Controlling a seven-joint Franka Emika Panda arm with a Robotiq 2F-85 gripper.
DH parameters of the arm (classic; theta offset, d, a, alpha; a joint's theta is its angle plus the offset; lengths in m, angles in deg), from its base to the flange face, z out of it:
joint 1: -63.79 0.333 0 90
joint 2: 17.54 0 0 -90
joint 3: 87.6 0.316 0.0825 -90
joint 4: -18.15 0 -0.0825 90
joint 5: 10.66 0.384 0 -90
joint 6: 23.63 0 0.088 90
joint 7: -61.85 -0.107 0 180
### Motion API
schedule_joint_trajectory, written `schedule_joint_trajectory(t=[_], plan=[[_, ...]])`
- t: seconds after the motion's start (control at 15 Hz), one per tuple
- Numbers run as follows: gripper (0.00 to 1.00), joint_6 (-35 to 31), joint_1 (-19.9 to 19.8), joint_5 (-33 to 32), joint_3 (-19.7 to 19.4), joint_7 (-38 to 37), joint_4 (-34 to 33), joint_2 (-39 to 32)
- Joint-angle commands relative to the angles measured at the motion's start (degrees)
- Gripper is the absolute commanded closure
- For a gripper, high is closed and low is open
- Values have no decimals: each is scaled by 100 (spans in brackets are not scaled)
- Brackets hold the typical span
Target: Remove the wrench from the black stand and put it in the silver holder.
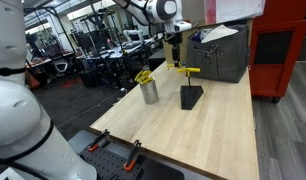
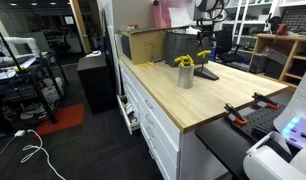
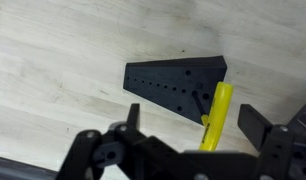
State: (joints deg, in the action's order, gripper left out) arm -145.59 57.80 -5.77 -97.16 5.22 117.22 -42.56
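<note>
wrench [image 3: 218, 110] near end hidden behind tool [image 3: 193, 118] body, tool fingers [image 3: 261, 122] cut off at bottom and right edges, black stand [image 2: 207, 73] tiny and blurred in an exterior view, its holes unreadable

1. The slim yellow wrench [image 3: 218, 115] has a thin, darker metal end.
2. The matte black wedge-shaped stand [image 3: 173, 80] is dotted with rows of small holes.
3. The shiny silver metal cup [image 1: 150, 93] has yellow tools [image 1: 143, 76] in it.
4. The pale wooden table [image 3: 53, 60] shows fine grain streaks.
5. The large rectangular bin [image 1: 221, 58] is dark grey.
6. The tall cabinet [image 1: 283, 40] is red.
</note>
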Motion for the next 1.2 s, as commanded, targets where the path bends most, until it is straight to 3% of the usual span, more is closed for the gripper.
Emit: schedule_joint_trajectory(t=[0.0, 0.73, 0.8, 1.13], plan=[[0, -17, -109, 287, -22, -18, -529, -454], [0, 15, -317, 513, -91, -96, -1434, -1335], [23, 18, -313, 493, -103, -105, -1465, -1384], [58, 104, -268, 605, -71, -192, -1345, -1395]])
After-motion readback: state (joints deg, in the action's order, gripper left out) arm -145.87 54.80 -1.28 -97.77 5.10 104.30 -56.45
